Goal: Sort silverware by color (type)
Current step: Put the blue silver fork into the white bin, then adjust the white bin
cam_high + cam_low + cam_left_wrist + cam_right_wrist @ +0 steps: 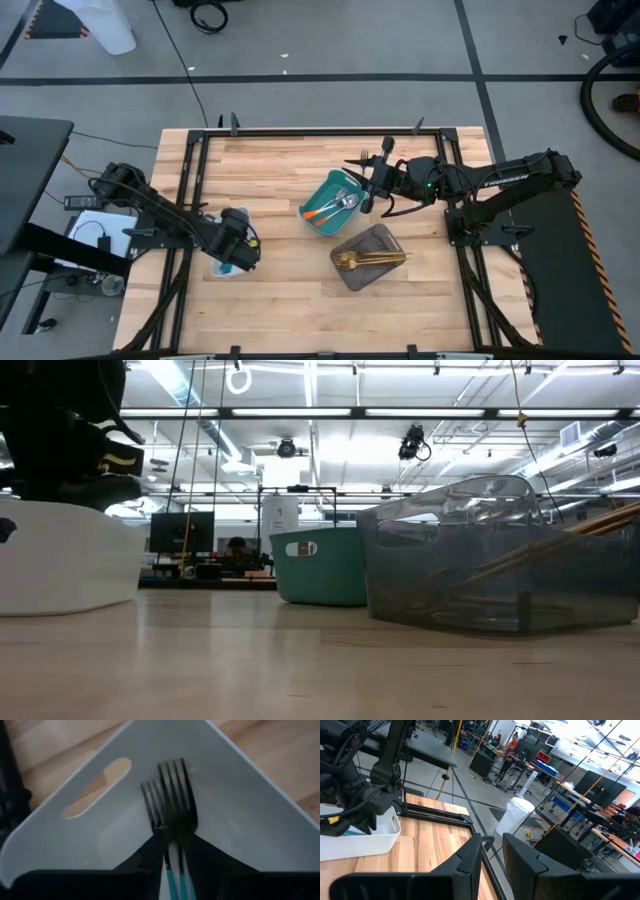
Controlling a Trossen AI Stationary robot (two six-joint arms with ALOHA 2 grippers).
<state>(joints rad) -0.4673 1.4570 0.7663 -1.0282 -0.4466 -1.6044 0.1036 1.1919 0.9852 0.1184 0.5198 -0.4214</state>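
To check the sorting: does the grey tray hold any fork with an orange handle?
No. In the high view the grey tray holds only gold utensils; the orange-handled forks lie in the teal tray.

The left gripper (pixel 236 252) sat low inside the white tray (pixel 235 795), its walls close on both sides and meeting in a corner just ahead. Two teal forks (pixel 172 815) lay between its fingers, filling the gap there. Bare table (pixel 270 305) lay open all around that tray.

The right gripper (pixel 372 190) hung above the teal tray's (pixel 322 193) far edge, with the orange forks (pixel 330 210) below it. The grey tray (pixel 365 256), holding gold utensils (pixel 370 260), stood just beside the teal one, leaving only a narrow lane between them. Beyond the right gripper, a fork lay on the table towards the frame rail (pixel 435 812).
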